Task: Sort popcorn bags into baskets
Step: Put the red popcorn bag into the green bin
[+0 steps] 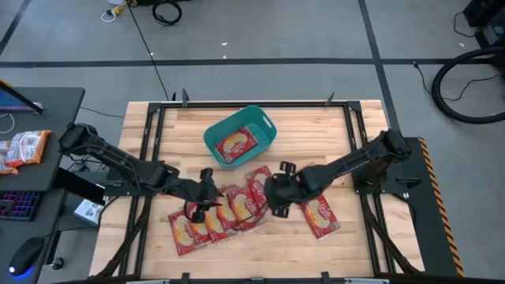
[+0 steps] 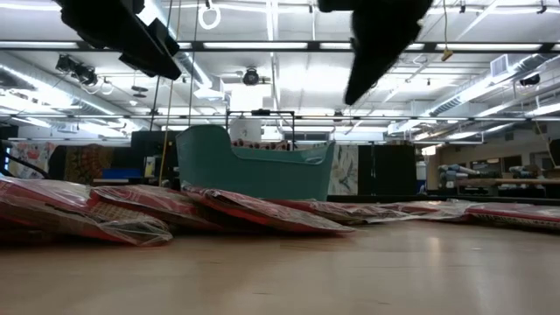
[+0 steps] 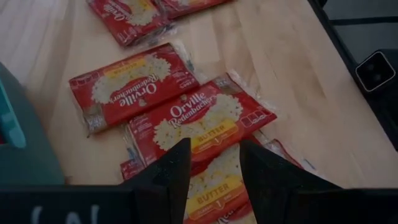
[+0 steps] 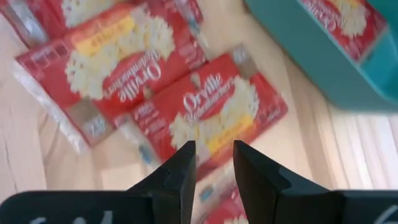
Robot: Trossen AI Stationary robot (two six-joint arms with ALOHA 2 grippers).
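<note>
Barely begun, by the look of it: only one red packet seen lying inside the teal basket (image 1: 267, 125), far centre on the wooden surface (image 1: 331, 126); whether more hide beneath it cannot be told. Most popcorn bags (image 1: 229, 209) still out on the surface, overlapping in a loose row near the middle, running from the near left up toward the centre, plus two bags lying together to the right, apart from the row. Left hand (image 1: 207, 197) poised over the middle of the row, fingers (image 3: 171, 174) apart with nothing between them, a bag showing through the gap below. Right hand (image 1: 272, 193) hovering over the right end of the same row, fingers (image 4: 180, 171) likewise apart and empty, packets lying beneath and the basket wall just beyond. From table height, both arms seen hanging clear above the flat packets, the basket standing behind them. No bag lifted at present; neither hand touches a packet. Remaining, as a judgement: nearly the whole pile, each bag to be picked and carried the short way to the basket; overlapping edges likely to make single picks awkward.
</note>
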